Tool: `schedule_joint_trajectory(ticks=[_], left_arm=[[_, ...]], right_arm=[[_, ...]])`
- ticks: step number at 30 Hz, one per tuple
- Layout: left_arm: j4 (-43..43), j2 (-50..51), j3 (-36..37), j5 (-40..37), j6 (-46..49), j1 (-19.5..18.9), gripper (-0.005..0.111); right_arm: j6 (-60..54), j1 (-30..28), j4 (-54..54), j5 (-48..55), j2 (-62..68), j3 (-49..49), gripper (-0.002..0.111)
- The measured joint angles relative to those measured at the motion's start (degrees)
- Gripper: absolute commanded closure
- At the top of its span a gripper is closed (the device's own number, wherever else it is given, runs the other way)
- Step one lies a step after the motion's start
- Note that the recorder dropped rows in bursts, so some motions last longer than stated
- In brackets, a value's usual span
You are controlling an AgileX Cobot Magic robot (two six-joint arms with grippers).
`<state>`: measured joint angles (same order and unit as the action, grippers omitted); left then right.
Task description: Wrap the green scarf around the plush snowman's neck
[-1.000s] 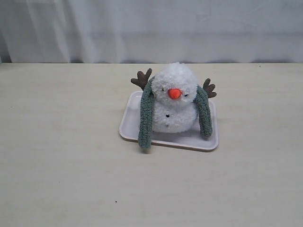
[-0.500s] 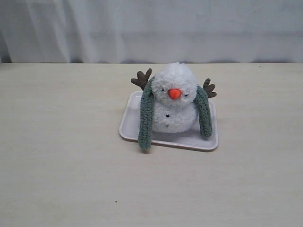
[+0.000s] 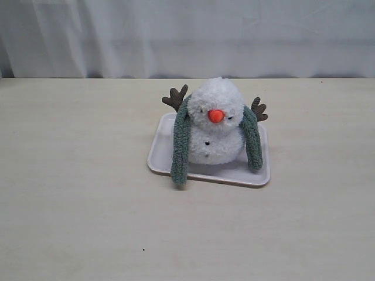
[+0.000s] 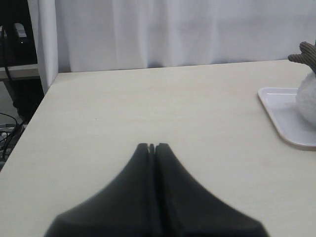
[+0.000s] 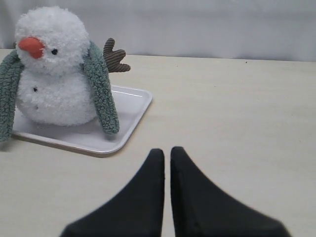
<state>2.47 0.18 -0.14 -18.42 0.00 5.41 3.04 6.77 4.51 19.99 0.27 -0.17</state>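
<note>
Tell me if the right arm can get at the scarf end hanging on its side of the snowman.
Probably yes: only bare table lies between the right gripper and that green scarf end, though its jaws are shut.

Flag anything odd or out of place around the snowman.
The green scarf just drapes over the plush snowman, ends uncrossed; its longer end hangs past the tray rim onto the table. Nothing else stands out.
</note>
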Motion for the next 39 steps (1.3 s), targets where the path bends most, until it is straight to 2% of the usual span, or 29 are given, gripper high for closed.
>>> schedule_joint_trajectory(ticks=[16,27,39], left_arm=[[0.0,0.0,0.0,0.0,0.0,0.0,0.107],[0.0,0.0,0.0,0.0,0.0,0.0,0.107],[0.0,0.0,0.0,0.0,0.0,0.0,0.107]], right_arm=[[2.78,0.0,0.96,0.0,0.0,0.0,0.104],[3.57,-7.74,1.76,0.0,0.0,0.0,0.104],[3.57,-4.04,3.68,0.12,0.0,0.0,0.104]])
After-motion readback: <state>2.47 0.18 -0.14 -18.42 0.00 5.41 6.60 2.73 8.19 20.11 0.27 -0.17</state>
